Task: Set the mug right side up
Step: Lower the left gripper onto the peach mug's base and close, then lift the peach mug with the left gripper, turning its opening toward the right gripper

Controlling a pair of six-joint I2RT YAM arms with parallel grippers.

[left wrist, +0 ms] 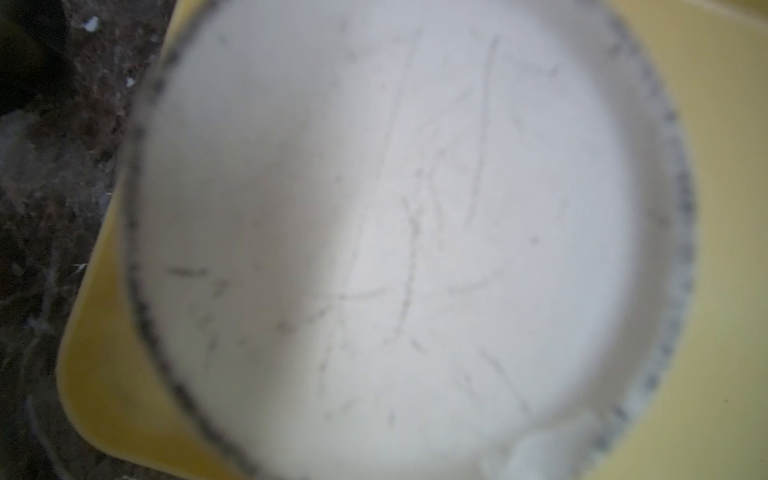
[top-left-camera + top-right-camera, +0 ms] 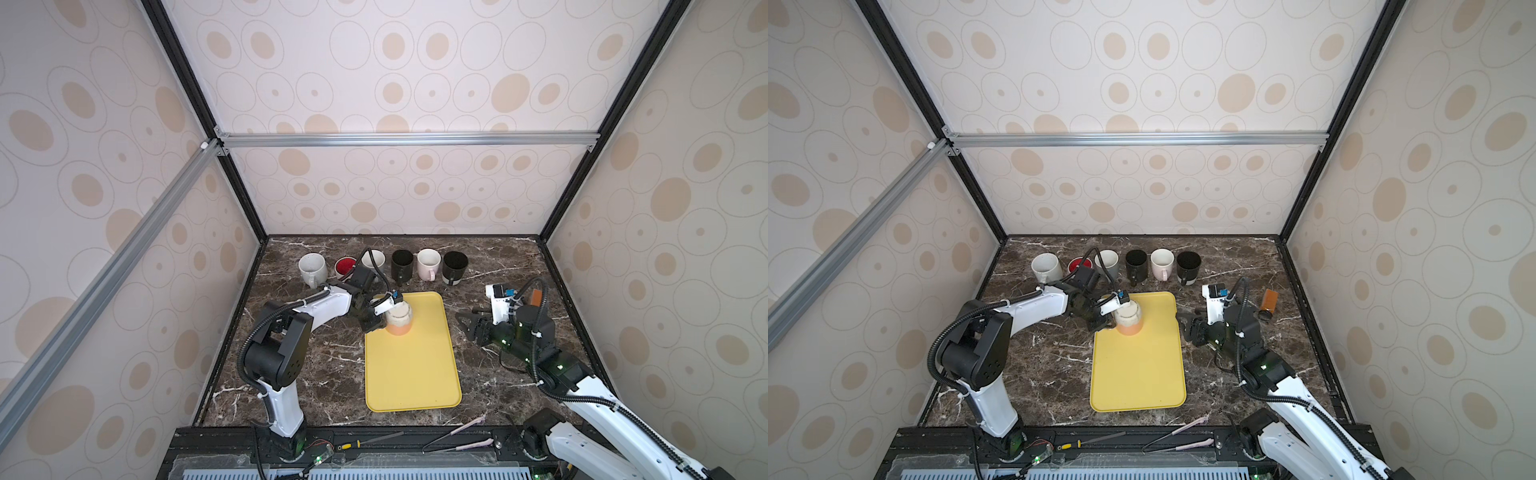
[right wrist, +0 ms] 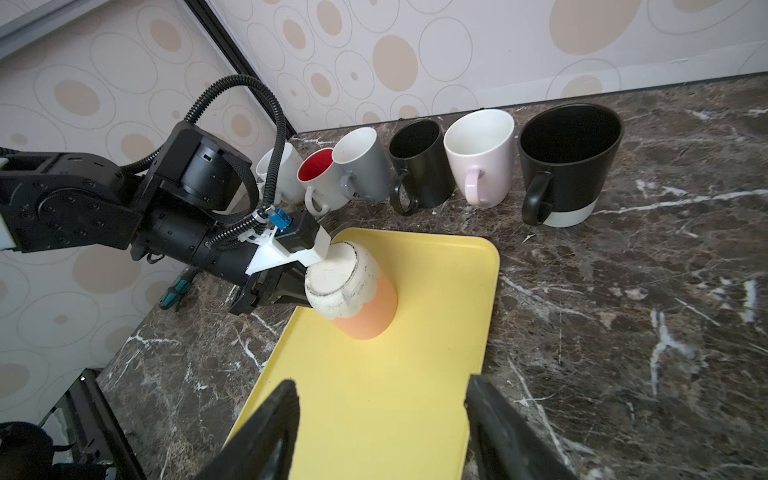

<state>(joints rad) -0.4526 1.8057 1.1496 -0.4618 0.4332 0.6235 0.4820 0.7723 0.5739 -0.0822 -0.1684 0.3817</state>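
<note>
The mug [image 2: 400,322] [image 2: 1128,322] stands bottom up on the far left corner of the yellow tray [image 2: 411,374] [image 2: 1138,374]. Its body is orange and its cream speckled base faces up, slightly tilted in the right wrist view [image 3: 357,295]. That base fills the left wrist view [image 1: 395,208]; the handle is partly in view. My left gripper [image 2: 374,324] [image 2: 1102,324] [image 3: 286,286] is shut against the mug's left side and holds it. Beside the tray's right edge my right gripper [image 2: 467,322] [image 2: 1187,326] [image 3: 382,386] stands open with nothing between its fingers.
Several upright mugs [image 2: 428,264] [image 3: 478,158] line the back of the marble table. A brown bottle [image 2: 1268,303] lies at the far right. A green-handled screwdriver [image 3: 178,291] lies left of the tray. Tongs [image 2: 457,436] and a yellow-handled screwdriver [image 2: 345,445] rest on the front rail.
</note>
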